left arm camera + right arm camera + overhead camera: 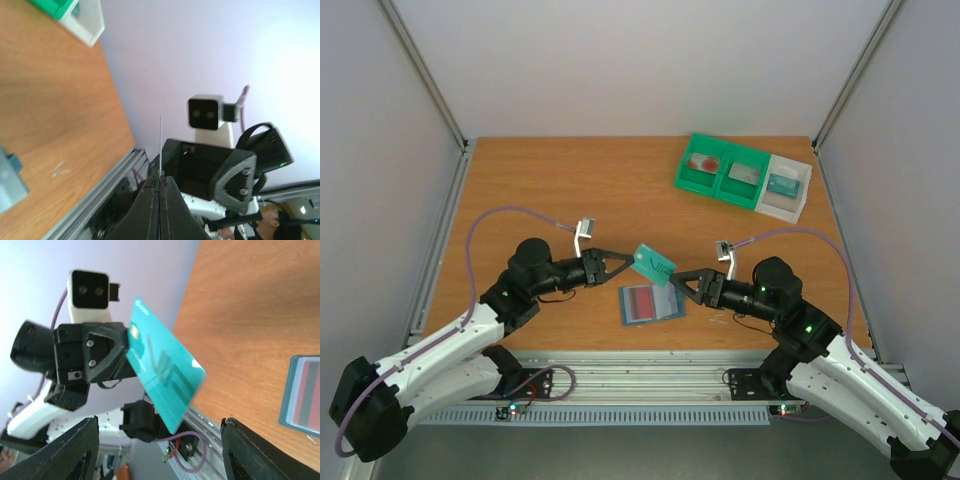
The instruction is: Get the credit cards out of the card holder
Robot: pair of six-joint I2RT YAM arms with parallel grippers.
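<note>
Your left gripper (628,262) is clamped on one short edge of a teal card (653,263). In the left wrist view the card shows edge-on, a thin line rising from the closed fingertips (160,184). The card hangs tilted in the air, clear of the table (540,190).

Your right gripper (678,283) faces it with jaws spread wide and the card's corner between them. Its tips are close to the card's corner, but you can't tell whether they touch.

The card holder (650,303) lies flat and open just below the teal card, between the two grippers. A red card (640,299) sits in its left half.

Far right: a green tray (718,189) holds a reddish card (704,161) in its left compartment and a grey piece (744,173) in its right. A white tray (784,209) touches it, with a teal piece (782,183) inside.
</note>
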